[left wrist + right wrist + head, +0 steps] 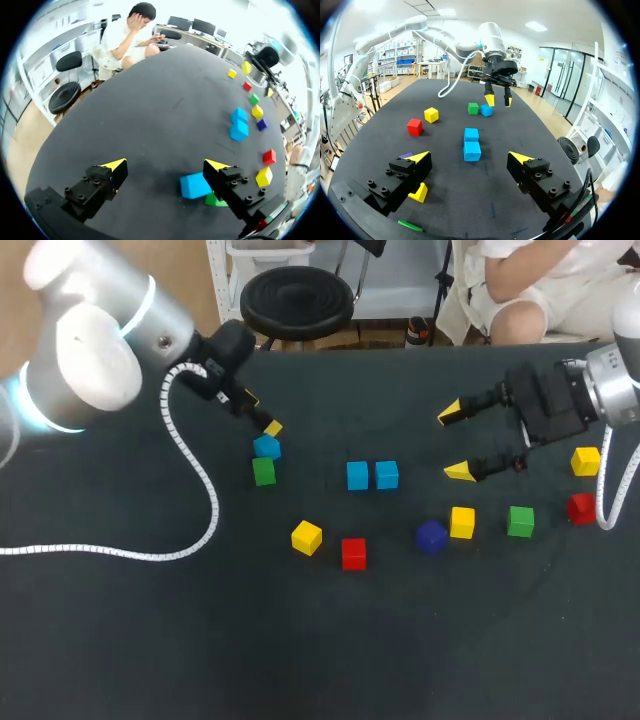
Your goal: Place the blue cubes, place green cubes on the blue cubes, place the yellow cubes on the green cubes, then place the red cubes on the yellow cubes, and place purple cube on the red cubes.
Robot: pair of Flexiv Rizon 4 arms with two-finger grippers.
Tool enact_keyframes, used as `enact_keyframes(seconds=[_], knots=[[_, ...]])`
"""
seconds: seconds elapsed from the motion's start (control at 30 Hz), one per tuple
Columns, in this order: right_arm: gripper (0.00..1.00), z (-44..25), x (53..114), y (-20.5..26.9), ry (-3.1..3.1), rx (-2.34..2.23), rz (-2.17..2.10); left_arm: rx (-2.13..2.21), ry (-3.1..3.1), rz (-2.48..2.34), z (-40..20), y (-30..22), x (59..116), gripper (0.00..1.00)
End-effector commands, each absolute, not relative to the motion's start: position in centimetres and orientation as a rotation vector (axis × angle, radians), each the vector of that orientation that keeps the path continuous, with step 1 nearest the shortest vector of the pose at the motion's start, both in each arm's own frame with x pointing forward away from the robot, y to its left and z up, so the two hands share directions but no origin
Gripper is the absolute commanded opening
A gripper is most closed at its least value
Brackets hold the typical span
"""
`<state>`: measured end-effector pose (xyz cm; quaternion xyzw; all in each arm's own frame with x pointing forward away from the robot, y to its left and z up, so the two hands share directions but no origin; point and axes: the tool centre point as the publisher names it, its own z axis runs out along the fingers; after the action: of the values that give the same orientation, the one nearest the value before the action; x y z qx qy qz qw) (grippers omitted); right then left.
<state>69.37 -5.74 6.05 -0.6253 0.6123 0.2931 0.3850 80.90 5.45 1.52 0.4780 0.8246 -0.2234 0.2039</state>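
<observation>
Left gripper [166, 165]: fingers spread wide, nothing held. Lone blue cube [195, 185] sits on the table [150, 100] between its fingers, tight up to one of them; can't tell if they touch. First green cube [214, 200] is right beside that blue one, partly hidden under the same finger. Blue pair [239, 131], two cubes side by side with a small gap between them, lies ahead of this gripper, well apart.

Right gripper [470, 157]: also wide open, empty, over the table. Blue pair is straight ahead of it, near. Purple cube [406, 155], close yellow cube [420, 192] and second green cube [410, 226] are by one finger, partly hidden under it. Middle red cube [414, 126] and far yellow cube [431, 114] are farther ahead, off to that same side.
</observation>
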Motion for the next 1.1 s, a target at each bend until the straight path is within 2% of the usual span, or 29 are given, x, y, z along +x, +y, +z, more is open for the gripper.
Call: enact_keyframes(seconds=[0.03, 1.1], knots=[[1.00, 6.1, 69.3, -5.7, 1.559, -1.592, 0.745, 1.369, 2.249, -0.602, 2.6, 6.2, 78.3, 1.00], [1.00, 6.1, 69.3, -5.7, 1.559, -1.592, 0.745, 1.395, 2.300, -0.528, 0.6, 5.1, 76.4, 1.00]])
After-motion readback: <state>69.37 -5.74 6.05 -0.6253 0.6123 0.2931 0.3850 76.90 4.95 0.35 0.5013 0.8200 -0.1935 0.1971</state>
